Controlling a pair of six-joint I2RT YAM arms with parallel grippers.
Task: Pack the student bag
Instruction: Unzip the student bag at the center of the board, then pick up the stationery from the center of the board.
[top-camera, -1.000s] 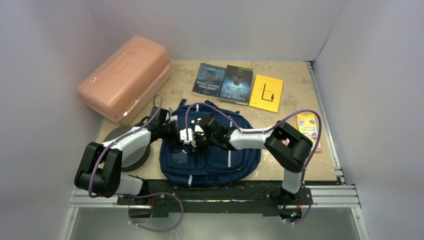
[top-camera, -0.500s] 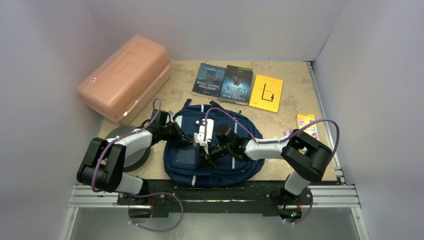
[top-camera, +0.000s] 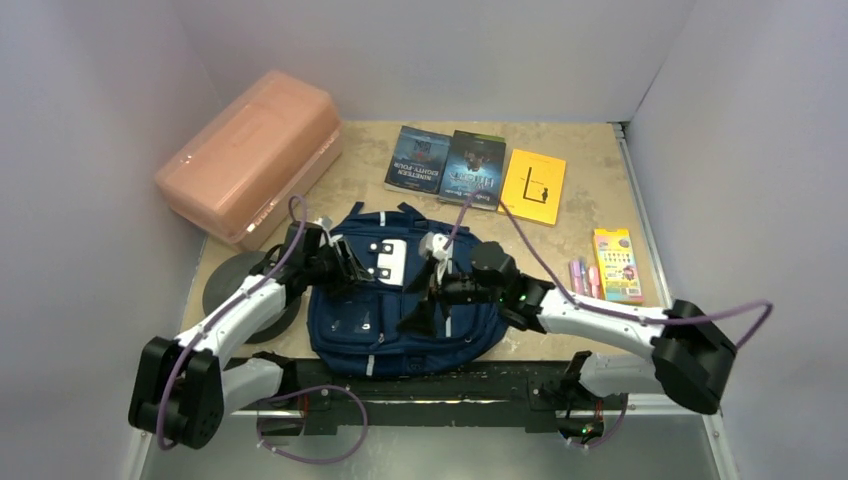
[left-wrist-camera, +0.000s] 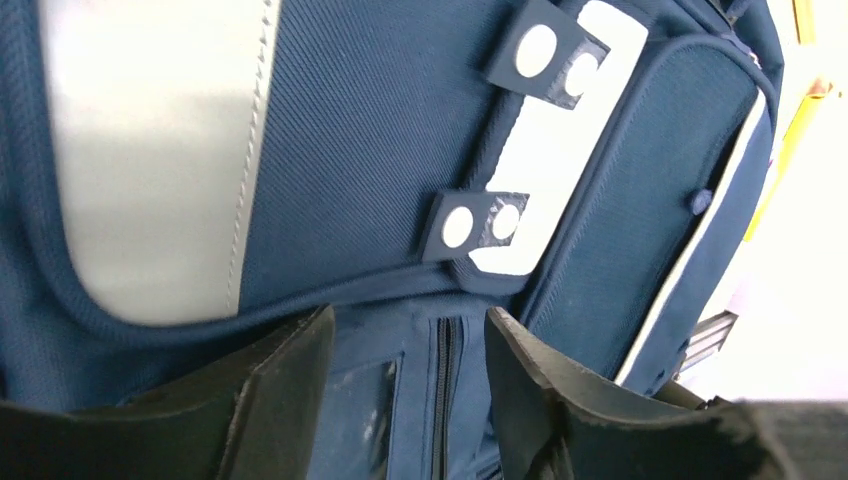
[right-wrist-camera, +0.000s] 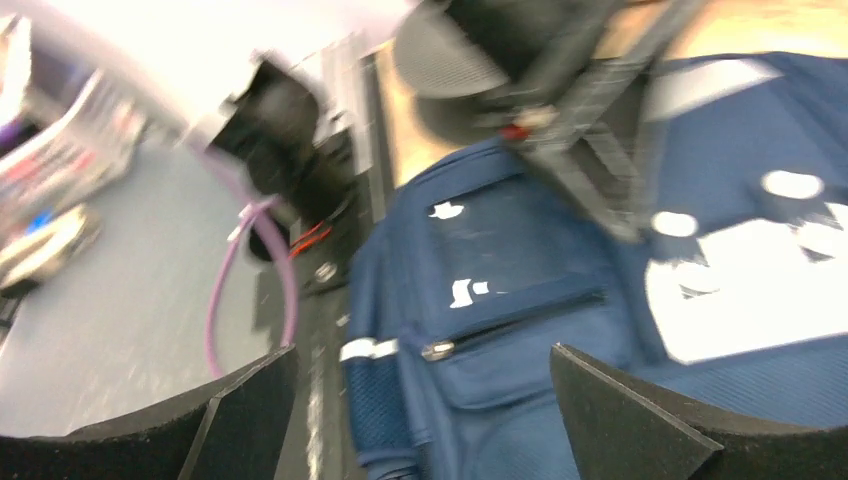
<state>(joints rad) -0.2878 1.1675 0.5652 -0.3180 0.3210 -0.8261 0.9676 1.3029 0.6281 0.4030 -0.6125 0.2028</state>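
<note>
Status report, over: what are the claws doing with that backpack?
Left claw open above the backpack. Right claw open wide, empty. Backpack flat, front pocket zipped. Books lie behind it, unpacked.

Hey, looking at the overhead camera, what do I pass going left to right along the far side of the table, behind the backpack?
salmon-pink plastic box → blue-covered book → dark-covered book → yellow book

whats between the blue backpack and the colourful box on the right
A few pink and purple markers lie between the backpack and the colourful box, close beside the box; the top view shows this.
</note>
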